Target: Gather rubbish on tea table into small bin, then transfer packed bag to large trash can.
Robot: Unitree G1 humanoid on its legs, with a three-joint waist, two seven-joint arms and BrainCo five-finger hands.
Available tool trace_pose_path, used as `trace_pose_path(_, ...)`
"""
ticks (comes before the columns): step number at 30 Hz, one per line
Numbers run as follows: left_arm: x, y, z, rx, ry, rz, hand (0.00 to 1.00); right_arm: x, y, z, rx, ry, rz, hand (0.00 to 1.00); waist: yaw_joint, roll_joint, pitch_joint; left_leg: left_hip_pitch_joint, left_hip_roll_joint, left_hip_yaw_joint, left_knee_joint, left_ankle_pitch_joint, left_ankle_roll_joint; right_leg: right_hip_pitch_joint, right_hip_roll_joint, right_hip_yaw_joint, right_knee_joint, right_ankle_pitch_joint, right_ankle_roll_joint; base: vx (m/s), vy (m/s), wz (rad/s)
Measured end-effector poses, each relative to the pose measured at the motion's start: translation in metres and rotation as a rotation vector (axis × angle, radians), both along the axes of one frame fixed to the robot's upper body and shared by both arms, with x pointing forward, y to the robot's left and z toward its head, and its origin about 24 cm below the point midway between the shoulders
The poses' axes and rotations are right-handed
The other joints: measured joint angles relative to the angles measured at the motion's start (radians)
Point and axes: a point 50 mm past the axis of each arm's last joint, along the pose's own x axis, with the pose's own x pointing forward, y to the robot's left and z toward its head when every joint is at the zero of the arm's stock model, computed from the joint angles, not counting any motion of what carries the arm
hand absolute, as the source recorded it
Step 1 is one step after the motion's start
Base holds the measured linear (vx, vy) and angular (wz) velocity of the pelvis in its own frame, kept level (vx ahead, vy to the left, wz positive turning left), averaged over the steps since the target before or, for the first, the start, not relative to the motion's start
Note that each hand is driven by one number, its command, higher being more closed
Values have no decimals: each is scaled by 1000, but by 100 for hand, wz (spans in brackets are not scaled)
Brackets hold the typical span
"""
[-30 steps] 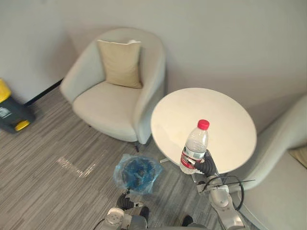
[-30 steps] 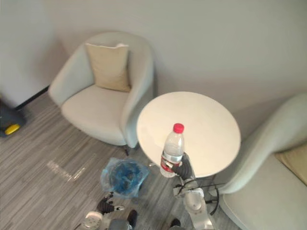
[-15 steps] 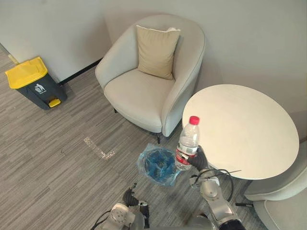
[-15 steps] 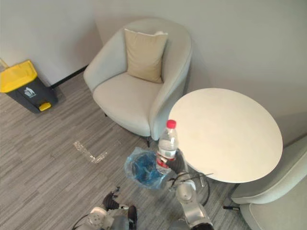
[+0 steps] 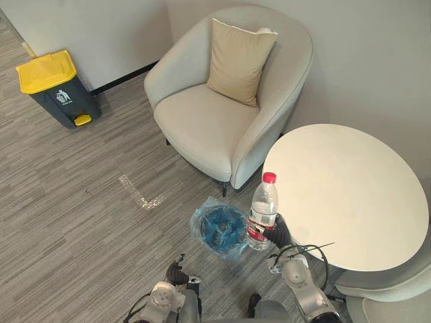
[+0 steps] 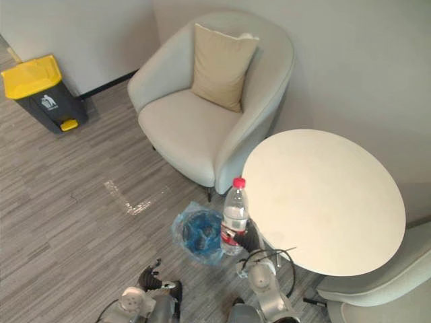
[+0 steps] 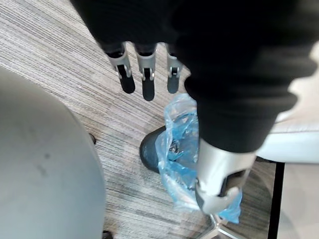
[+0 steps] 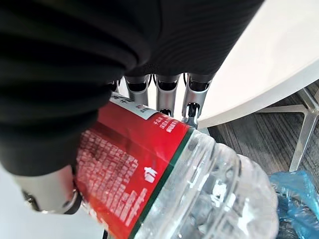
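The camera has swung, not the furniture: the large trash can, cut off at the left edge 1.0 s ago, now sits whole in the upper left of the frame. The right hand has carried the bottle off the tea table. Earlier the bottle stood over the near part of the tabletop. It now stands past the table's left rim at lower centre, with its base overlapping the right edge of the small bin.

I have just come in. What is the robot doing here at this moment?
The right robot hand holds a clear water bottle with a red cap, upright, just off the edge of the round tea table and close to the blue-lined small bin. The bottle is not yet in the bin. The left robot hand hangs low with straight fingers, holding nothing. The large trash can with a yellow lid stands by the wall.
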Motion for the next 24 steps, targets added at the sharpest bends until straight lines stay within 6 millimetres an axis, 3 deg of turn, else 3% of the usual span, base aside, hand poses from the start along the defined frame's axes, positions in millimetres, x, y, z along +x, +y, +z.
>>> trace_pose_path(5, 0, 2, 0, 2, 2, 13, 0, -3, 0, -13, -18, 57, 8, 100, 1, 1, 1, -27, -1, -8, 22, 3, -3, -8, 1, -6, 2, 6, 2, -34, 8, 4)
trace_pose_path(9, 17, 8, 8, -9, -58, 79, 0, 12, -7, -8, -92, 34, 37, 100, 10, 26, 51, -197, 11, -52, 148, 3, -3, -147, 17, -34, 127, -16, -24, -185, 4, 41)
trace_pose_path(12, 38, 20, 21, -21, -140, 165, 0, 44, -7, 18, -129, -79, 45, 100, 37, 30, 106, -343, 12, -57, 200, 13, -8, -331, 9, -20, 279, -83, -38, -325, -21, 12)
trace_pose_path(15, 52, 35, 33, -22, -207, 256, 0, 69, -10, 40, -160, -152, 35, 100, 50, 20, 170, -421, 23, -17, 173, 25, -9, -452, -16, -21, 333, -80, -42, -287, -26, 18)
trace_pose_path(17, 51, 40, 33, -38, -212, 311, 0, 78, -14, 53, -168, -198, 21, 100, 58, 33, 182, -502, 43, 3, 252, 31, -13, -532, -16, -32, 402, -91, -41, -179, 12, 8)
trace_pose_path(18, 54, 46, 36, -30, -228, 337, 0, 85, -16, 63, -161, -234, 1, 100, 55, 25, 208, -544, 38, 0, 281, 31, -13, -581, -27, -29, 454, -100, -35, -144, -12, 12)
trace_pose_path(24, 76, 43, 56, -91, -344, 394, 0, 104, -29, 113, -100, -415, -103, 100, 82, 22, 230, -808, 32, -10, 387, 43, -4, -828, -74, -59, 609, -131, -40, -88, 20, 29)
